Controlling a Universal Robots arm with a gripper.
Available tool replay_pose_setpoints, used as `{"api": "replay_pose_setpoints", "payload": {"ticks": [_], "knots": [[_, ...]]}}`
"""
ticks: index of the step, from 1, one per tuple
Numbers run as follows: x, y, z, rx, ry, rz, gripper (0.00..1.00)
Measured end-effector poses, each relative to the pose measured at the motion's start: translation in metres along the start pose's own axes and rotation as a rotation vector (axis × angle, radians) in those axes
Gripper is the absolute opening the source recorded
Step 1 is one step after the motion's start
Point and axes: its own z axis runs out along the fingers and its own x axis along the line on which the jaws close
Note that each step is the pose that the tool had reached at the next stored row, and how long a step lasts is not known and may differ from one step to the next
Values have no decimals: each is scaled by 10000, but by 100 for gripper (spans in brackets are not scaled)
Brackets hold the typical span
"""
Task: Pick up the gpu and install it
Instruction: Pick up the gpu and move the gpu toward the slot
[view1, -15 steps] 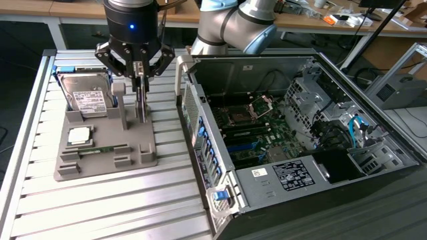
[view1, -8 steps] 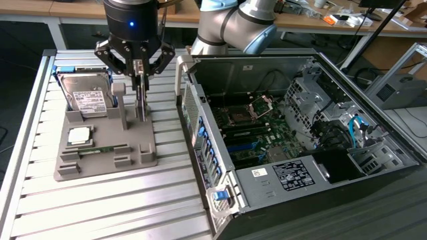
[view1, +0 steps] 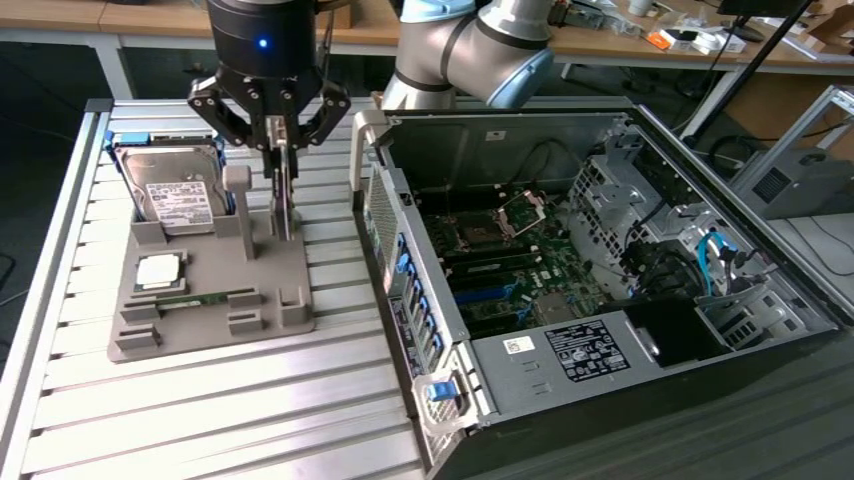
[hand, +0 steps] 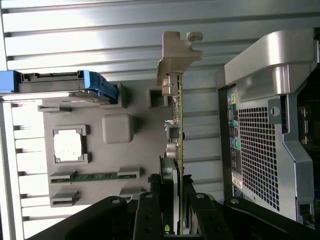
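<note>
The gpu is a thin green card that stands on edge over the back right part of the grey holder tray. My gripper is straight above it, with its fingers shut on the card's upper edge. In the wrist view the gpu appears edge-on with its silver end bracket at the far end, and my gripper clamps it between two black fingers. I cannot tell whether the card's lower end touches the tray.
On the tray sit a silver hard drive in a blue frame, a processor chip and a narrow memory stick. The open computer case with its motherboard lies at the exterior view's right, close beside the tray.
</note>
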Motion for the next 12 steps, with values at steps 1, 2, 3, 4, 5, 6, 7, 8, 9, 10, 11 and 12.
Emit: {"api": "replay_pose_setpoints", "payload": {"ticks": [1,2,3,4,5,6,7,8,9,10,11,12], "knots": [[0,0,-7,0,0,0,27],[0,1,-15,1,1,0,27],[0,1,-19,1,0,0,27],[-1,1,-27,0,0,0,27],[-1,1,-35,1,1,0,27],[-1,2,-40,1,1,0,27],[-1,2,-45,0,1,0,27],[-1,2,-51,0,0,0,27],[-1,2,-56,0,0,0,27],[-2,3,-61,0,0,0,27],[-2,3,-66,0,0,0,27],[-2,3,-72,0,0,0,27]]}}
